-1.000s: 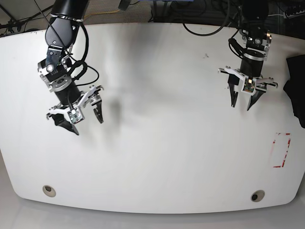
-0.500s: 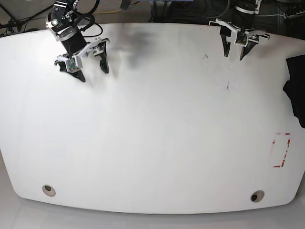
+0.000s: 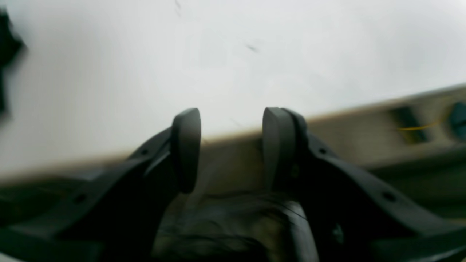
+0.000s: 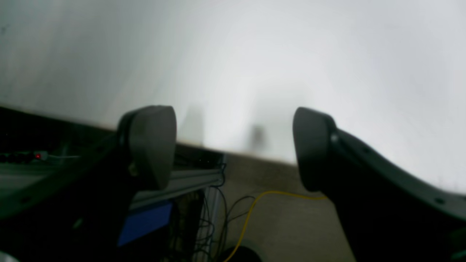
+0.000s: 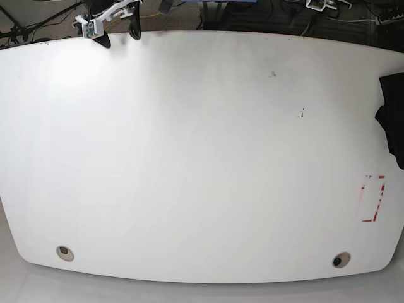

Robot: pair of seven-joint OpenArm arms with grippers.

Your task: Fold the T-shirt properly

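The black T-shirt [image 5: 392, 113] lies bunched at the far right edge of the white table [image 5: 202, 158], only partly in the base view. It also shows as a dark blur, the T-shirt [image 3: 8, 47], at the left edge of the left wrist view. My right gripper [image 5: 120, 36] hangs open at the table's far left corner, well away from the garment. My left gripper [image 5: 323, 4] is almost out of the base view at the top right. The left gripper [image 3: 231, 145] is open with nothing between its fingers. The right gripper [image 4: 233, 149] stands wide open and empty.
A red rectangle mark [image 5: 372, 199] sits near the table's right side. Two round holes [image 5: 64, 252] [image 5: 341, 259] lie along the front edge. Cables, a yellow wire [image 4: 255, 203] and framing run beyond the far edge.
Both arms have pulled back from over the table to its far edge, upward in the base view. Their jaws stayed as wide as before. The T-shirt has not moved.
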